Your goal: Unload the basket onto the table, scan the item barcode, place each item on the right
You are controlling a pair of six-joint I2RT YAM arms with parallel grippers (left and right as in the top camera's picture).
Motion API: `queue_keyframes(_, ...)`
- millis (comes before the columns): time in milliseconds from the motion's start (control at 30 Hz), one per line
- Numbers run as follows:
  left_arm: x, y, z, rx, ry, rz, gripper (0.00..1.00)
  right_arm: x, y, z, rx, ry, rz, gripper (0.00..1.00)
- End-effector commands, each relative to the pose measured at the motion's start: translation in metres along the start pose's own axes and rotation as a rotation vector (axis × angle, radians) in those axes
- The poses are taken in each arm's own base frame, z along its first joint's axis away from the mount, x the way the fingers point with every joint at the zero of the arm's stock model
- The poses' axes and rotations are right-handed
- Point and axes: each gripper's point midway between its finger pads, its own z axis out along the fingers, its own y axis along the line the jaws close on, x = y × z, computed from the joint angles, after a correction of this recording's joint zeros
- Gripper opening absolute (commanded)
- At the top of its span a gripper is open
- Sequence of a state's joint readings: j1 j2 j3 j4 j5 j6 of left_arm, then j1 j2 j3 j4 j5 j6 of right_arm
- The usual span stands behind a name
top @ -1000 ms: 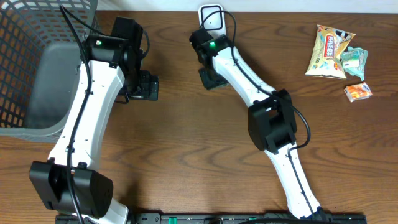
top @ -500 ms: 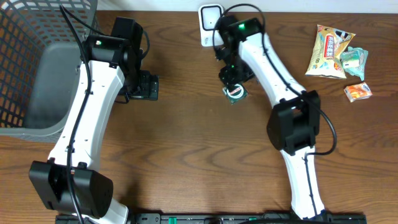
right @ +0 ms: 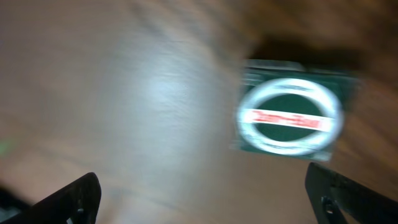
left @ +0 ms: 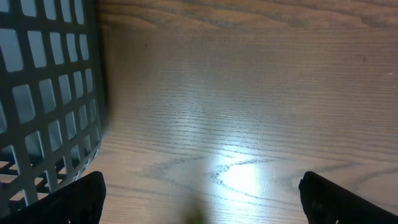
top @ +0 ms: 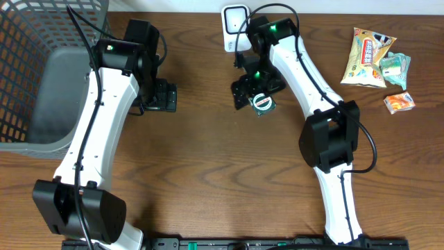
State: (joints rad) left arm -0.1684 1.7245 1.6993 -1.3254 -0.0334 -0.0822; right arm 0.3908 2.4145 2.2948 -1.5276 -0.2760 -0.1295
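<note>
While the small green square packet (right: 289, 115) lies loose on the brown wooden table (top: 208, 173), the right gripper (top: 243, 90) and left gripper (left: 202, 199) both gape empty; grasping it for the white scanner (top: 234, 21) probably comes next.

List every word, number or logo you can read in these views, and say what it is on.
None can be read.
Green packet: a red band of lettering inside a white ring, blurred in the right wrist view.
Yellow snack bag: print too small.
Orange packet and teal packet: print too small.
</note>
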Motion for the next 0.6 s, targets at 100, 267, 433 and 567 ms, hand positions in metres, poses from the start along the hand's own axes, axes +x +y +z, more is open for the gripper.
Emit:
queue_keyframes(100,0.0,0.004,0.002,-0.017,0.004,-0.012,0.98,-0.015,0.028,-0.001,-0.044,-0.057,0.214,0.99)
queue_keyframes(267,0.0,0.004,0.002,-0.017,0.004,-0.012,0.98,-0.017,-0.014,-0.004,0.224,-0.151,0.715,0.99)
queue_keyframes(433,0.0,0.004,0.002,-0.017,0.004,-0.012,0.98,-0.014,-0.045,-0.013,0.339,-0.248,1.019,0.99)
queue_keyframes(567,0.0,0.004,0.002,-0.017,0.004,-0.012,0.98,-0.016,-0.049,-0.013,0.257,-0.238,1.115,0.95)
